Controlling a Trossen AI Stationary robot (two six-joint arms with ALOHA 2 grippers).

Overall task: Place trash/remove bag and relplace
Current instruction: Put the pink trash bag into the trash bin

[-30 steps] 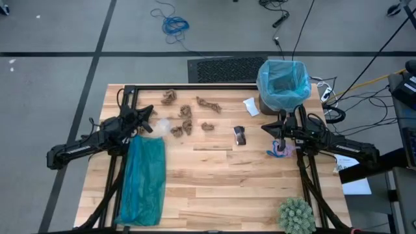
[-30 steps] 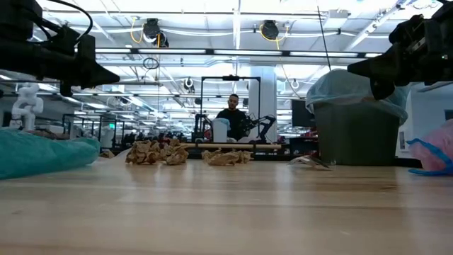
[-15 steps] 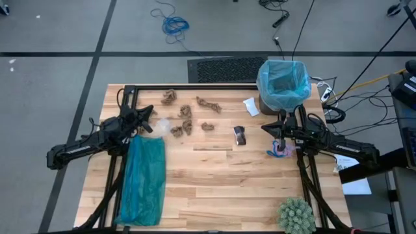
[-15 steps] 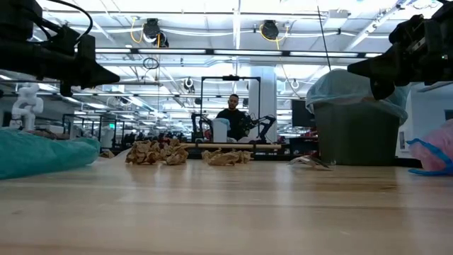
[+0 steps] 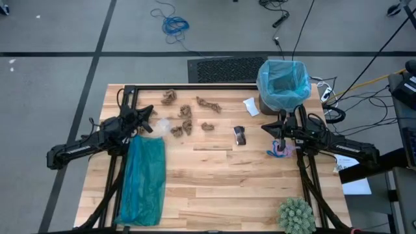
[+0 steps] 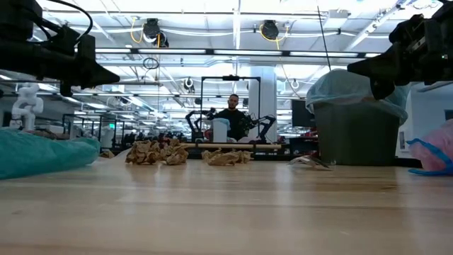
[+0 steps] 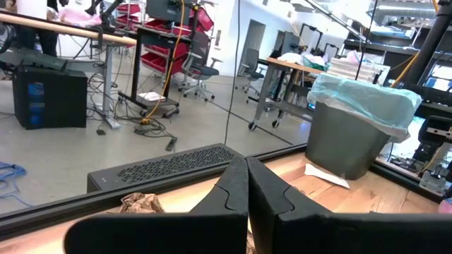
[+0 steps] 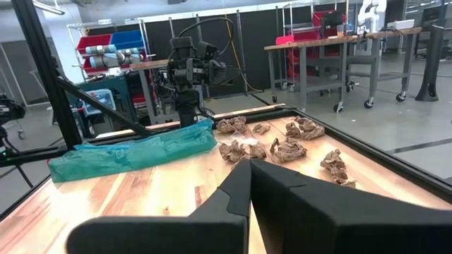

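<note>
Green ball [image 5: 296,214]: near right corner of the table [image 5: 214,188].
Teal bag [image 5: 143,179]: lying flat along the left side, from the near edge toward the middle.
Left gripper [image 5: 147,116]: fingers pressed together, holding nothing, above the far end of the teal bag; a clear crumpled piece [image 5: 161,125] lies just beside it.
Right gripper [image 5: 281,121]: fingers pressed together, holding nothing, just in front of the bin; a pink and blue item [image 5: 281,150] lies under the arm.
Trash: brown scraps [image 5: 188,112] scattered across the middle and far left; dark wrapper [image 5: 240,135] at centre; white wad [image 5: 251,106] near the bin.
Bin [image 5: 282,88]: far right corner, upright.
Blue bag [image 5: 283,70]: lining the bin, folded over its rim.
</note>
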